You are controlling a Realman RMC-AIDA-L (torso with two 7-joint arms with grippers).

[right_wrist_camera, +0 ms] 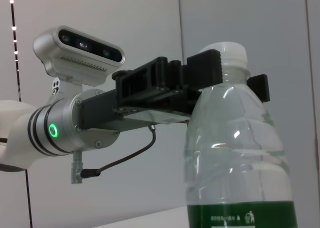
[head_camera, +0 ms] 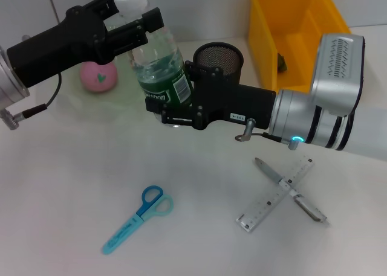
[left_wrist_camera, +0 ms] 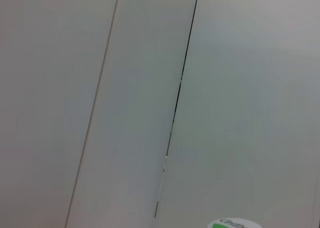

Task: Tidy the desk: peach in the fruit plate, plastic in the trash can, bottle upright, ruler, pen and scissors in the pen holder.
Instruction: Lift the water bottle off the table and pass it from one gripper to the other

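Bottle (head_camera: 158, 64) neck pincer-clamped (right_wrist_camera: 227, 81) close-up

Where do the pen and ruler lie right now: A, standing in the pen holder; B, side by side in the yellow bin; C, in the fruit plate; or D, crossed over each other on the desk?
D: the pen lies across the ruler on the bare desk, forming an X.
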